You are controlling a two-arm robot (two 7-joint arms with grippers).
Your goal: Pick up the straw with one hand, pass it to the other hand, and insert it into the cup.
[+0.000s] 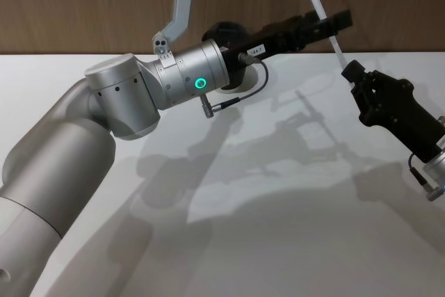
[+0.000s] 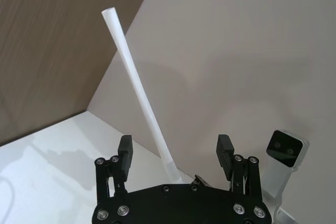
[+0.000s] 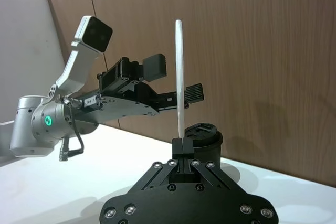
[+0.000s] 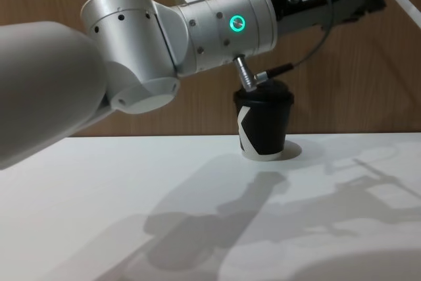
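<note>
Right, the straw (image 3: 179, 77) is up in the air, well above the surface (image 4: 99, 195), and both arms are on it. The right pincer (image 3: 181, 148) has its two fingers pressed together on the straw's lower end. The rest of the straw rises straight out of that grip, long and free.

Higher up the straw sits the left pincer (image 2: 175, 148), reaching across from the big silver arm with the green ring (image 1: 201, 83). Its fingers (image 2: 125, 153) stand wide apart, one on each side of the straw. From the left wrist view the straw runs up through the gap, somewhat nearer one finger than the other, and touches neither. So the left pincer brackets the straw without gripping it, and the right one alone carries it.

In the head view the straw leans, its top end running out past the upper edge and its lower end in the right pincer's fingertips, over on the right side.

The cup (image 4: 263, 126) stands upright on the surface with its lid on, close to the wooden wall (image 4: 368, 83). It sits below the left arm's wrist, where the thin black cable (image 4: 309, 51) loops down. The straw is well apart from it, off to the right and higher up.

The count: one straw, one cup, two pincers, one of them clamped and one spread.
</note>
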